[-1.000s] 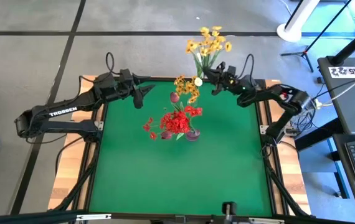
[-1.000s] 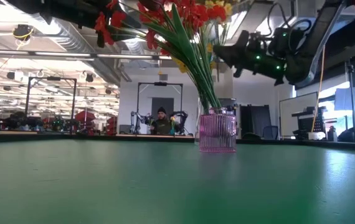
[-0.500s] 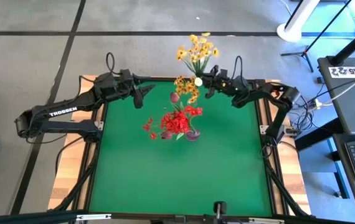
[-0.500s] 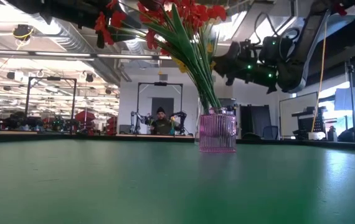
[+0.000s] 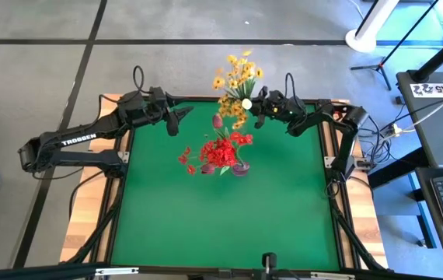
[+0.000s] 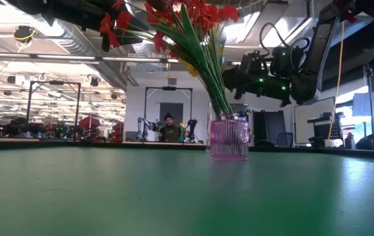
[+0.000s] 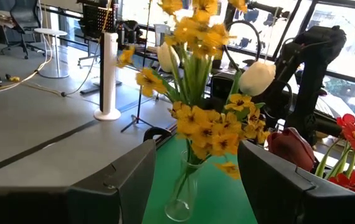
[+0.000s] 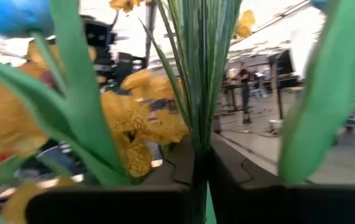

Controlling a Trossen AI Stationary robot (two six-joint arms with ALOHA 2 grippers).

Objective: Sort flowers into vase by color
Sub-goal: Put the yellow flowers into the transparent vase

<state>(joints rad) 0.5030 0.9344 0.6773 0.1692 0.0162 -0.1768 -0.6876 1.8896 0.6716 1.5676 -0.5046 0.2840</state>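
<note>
High view: right claw (image 5: 256, 110) at top centre, clamped on yellow flowers (image 5: 235, 72) beside clear vase (image 5: 230, 118). Left claw (image 5: 184, 117) upper left, fingers apart, empty.

Low view: pink vase (image 6: 229, 139) centre, red flowers (image 6: 193, 12) above.

Right wrist view: stems (image 8: 197, 74) pinched. Best lowered upright, stems centred over yellow bunch.

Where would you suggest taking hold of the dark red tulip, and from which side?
Probably the dark red tulip's stem just under the bud, from the left gripper's side: the bud juts out there, clear of the yellow flowers.
</note>
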